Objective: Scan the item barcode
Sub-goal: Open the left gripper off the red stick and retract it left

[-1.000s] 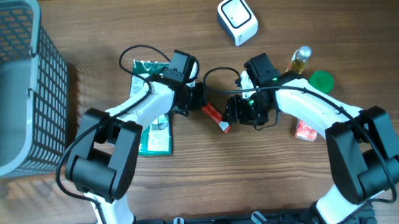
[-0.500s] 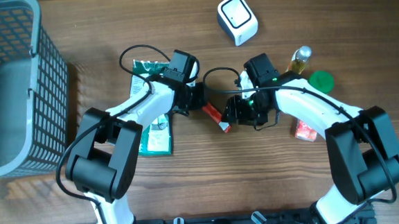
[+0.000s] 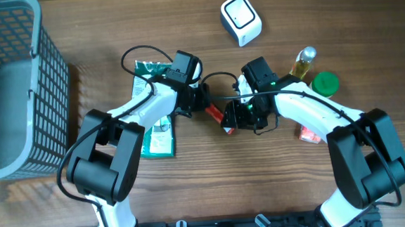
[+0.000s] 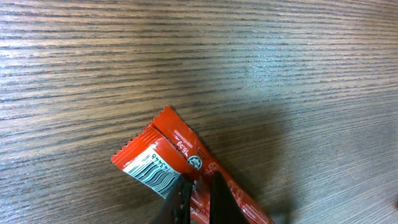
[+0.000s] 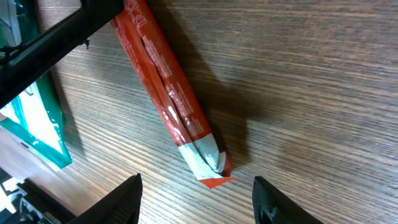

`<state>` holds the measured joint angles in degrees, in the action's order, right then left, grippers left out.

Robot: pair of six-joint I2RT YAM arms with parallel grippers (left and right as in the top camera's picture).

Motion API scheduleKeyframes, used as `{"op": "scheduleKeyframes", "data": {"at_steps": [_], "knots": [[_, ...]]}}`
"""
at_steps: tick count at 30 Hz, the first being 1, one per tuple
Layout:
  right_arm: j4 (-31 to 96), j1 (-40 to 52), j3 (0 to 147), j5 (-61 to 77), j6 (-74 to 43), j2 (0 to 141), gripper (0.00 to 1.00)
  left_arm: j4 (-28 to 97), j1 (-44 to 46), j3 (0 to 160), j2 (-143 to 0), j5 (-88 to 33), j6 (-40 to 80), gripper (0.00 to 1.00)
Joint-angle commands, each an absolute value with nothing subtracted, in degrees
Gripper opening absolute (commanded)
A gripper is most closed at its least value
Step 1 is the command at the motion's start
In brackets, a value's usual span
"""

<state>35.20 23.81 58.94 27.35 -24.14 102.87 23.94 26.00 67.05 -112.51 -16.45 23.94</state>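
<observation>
The item is a long red snack bar in a wrapper; its white barcode shows near one end in the left wrist view. My left gripper is shut on the red bar, close to the barcode end, and holds it low over the wood. My right gripper stands open at the bar's other end. In the right wrist view its two fingers straddle the silver-white crimped tip of the bar without touching it. The white scanner sits at the table's far side.
A grey mesh basket fills the left edge. A green packet lies under the left arm. A small bottle, a green lid and a red packet lie by the right arm.
My right gripper has slid a little to the left, closer over the bar's free end. The left gripper and the bar have stayed put.
</observation>
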Motion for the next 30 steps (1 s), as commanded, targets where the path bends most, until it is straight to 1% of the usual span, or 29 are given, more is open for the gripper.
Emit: {"op": "scheduleKeyframes", "data": {"at_steps": [1,5,8,11,15,18,20,22,24,27,30], "knots": [[35.18,23.94,58.37,25.93,-24.32,102.21,0.57,24.88,26.81,64.71,-117.97,-13.39,24.49,0.04],[35.31,23.94,58.37,25.15,-24.38,102.21,0.57,24.91,26.81,64.71,-117.97,-13.39,24.47,0.04],[34.41,23.94,57.32,25.12,-27.05,102.21,0.54,24.86,26.81,64.71,-117.97,-13.39,24.49,0.04],[27.40,23.94,52.21,27.53,-32.21,102.24,0.49,24.88,26.81,64.71,-117.97,-13.39,24.49,0.04],[15.16,23.94,44.99,32.05,-37.65,102.21,0.46,24.86,26.81,64.71,-117.97,-13.39,24.49,0.04],[6.46,23.94,40.95,32.08,-41.10,102.24,0.39,24.84,26.81,64.71,-117.97,-13.41,24.49,0.04],[3.86,23.94,40.36,31.99,-41.12,102.24,0.34,24.82,26.81,64.71,-117.97,-13.41,24.49,0.04],[1.50,23.94,40.36,31.42,-41.12,102.24,0.26,24.84,26.81,64.71,-117.97,-13.41,24.49,0.04],[-0.25,23.94,40.36,31.40,-41.10,102.21,0.22,24.84,26.81,64.71,-117.97,-13.41,24.49,0.04],[-0.34,23.94,40.29,31.42,-41.06,102.24,0.21,24.84,26.81,64.71,-117.97,-13.41,24.49,0.04],[-0.43,23.94,39.81,31.35,-41.06,102.24,0.22,24.84,26.81,64.71,-117.97,-13.41,24.49,0.04]]}}
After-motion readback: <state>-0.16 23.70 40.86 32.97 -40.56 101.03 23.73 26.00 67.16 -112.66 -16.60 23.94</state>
